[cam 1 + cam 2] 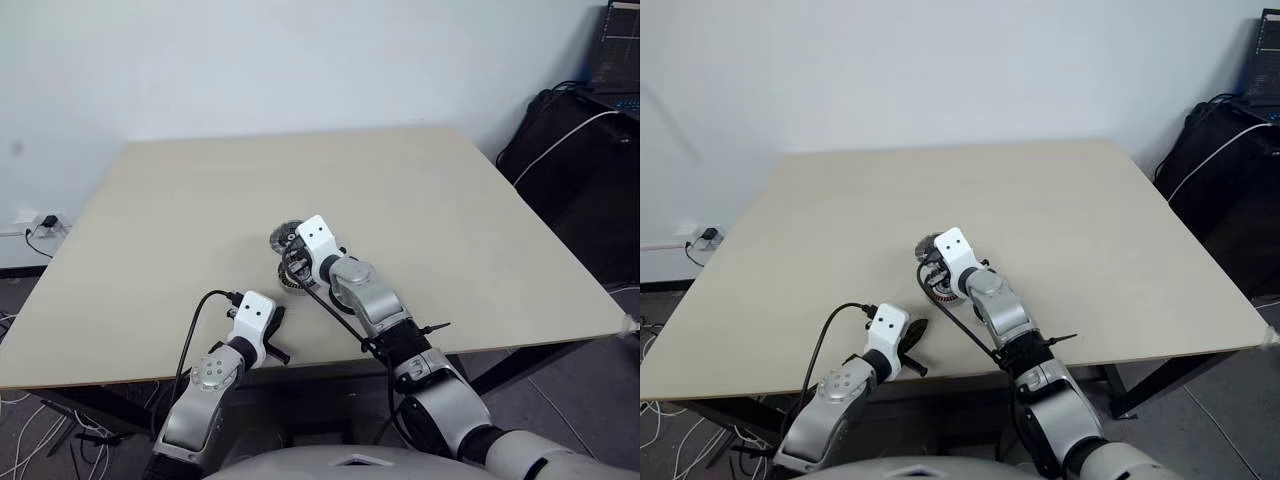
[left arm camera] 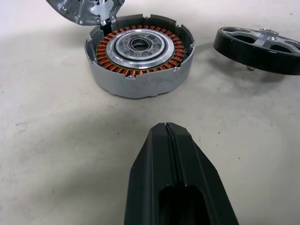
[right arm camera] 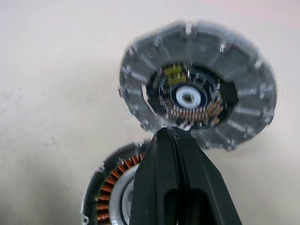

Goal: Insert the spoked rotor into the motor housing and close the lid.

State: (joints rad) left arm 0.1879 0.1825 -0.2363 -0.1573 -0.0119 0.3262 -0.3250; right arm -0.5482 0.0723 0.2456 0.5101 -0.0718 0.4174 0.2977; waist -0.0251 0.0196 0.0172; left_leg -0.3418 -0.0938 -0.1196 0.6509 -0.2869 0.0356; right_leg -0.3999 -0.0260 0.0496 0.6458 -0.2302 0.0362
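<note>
Motor housing [image 2: 140, 82]: short round can of light-grey cast metal, open at the top, notched along its rim; a ring of copper-wound teeth is seen inside, around a bright machined centre with a bearing bore; it is set upright on the counter [image 1: 450, 200].

Spoked rotor [image 2: 260, 44]: flat black wheel with broad spokes and a pale metal hub; it is laid on the counter beside the housing, apart from it, not inserted.

Lid [image 3: 187, 96]: round light-grey cap, turned so that its inner face is shown; radial ribs are set around the edge, and a white hub is ringed by small copper and yellow parts at the centre; it is tilted at the far rim of the housing, not seated on it.

Right pincer [image 3: 173, 133]: black fingers pressed together, nothing clamped between them; the tips are placed at the lower edge of the lid, above the housing; whether the lid is touched cannot be told.

Left pincer [image 2: 165, 126]: fingers closed to a thin seam, empty; it is held near the counter's front edge, short of the housing.

Counter: smooth pale beige top, matt, square-cornered.
</note>
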